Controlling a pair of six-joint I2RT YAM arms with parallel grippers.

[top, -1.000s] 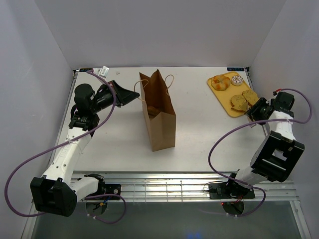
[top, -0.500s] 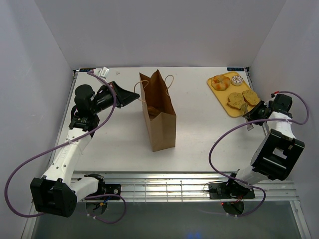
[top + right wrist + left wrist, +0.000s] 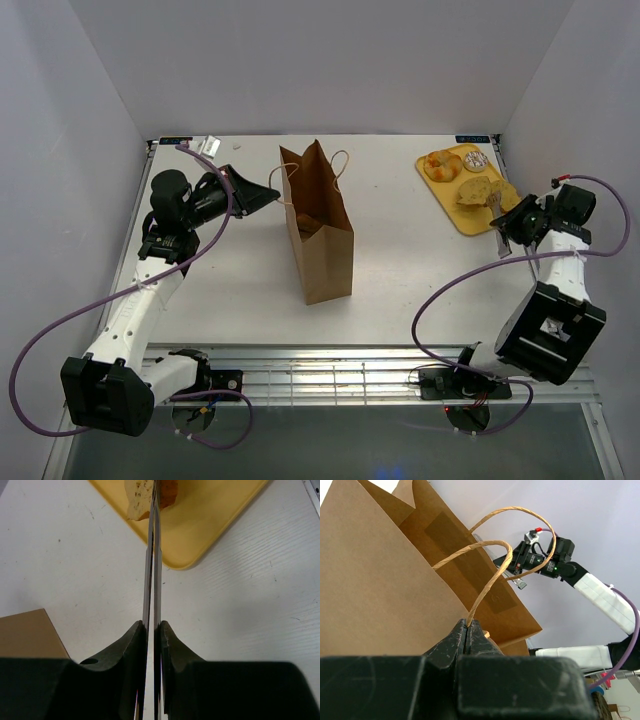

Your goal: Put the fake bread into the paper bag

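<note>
The brown paper bag (image 3: 322, 235) stands upright mid-table, and a golden roll (image 3: 305, 226) shows inside it. My left gripper (image 3: 272, 190) is shut on the bag's twisted paper handle (image 3: 490, 577), its tips (image 3: 469, 625) pinching the loop at the base. My right gripper (image 3: 493, 203) holds metal tongs shut on a toast-like slice (image 3: 136, 500) at their tips (image 3: 156, 497), over the yellow tray (image 3: 210, 520). In the top view that slice (image 3: 474, 190) is on the tray (image 3: 465, 222). A golden roll (image 3: 441, 165) and the iced donut (image 3: 476, 159) lie at the tray's far end.
White walls close in on the left, back and right. The bag's corner (image 3: 30, 635) shows at the lower left of the right wrist view. The right arm (image 3: 545, 562) shows beyond the bag in the left wrist view. Purple cables loop off both arms.
My right gripper has closed the tongs on a toast slice, which has shifted toward the tray's middle. The left gripper and the bag have not moved.
</note>
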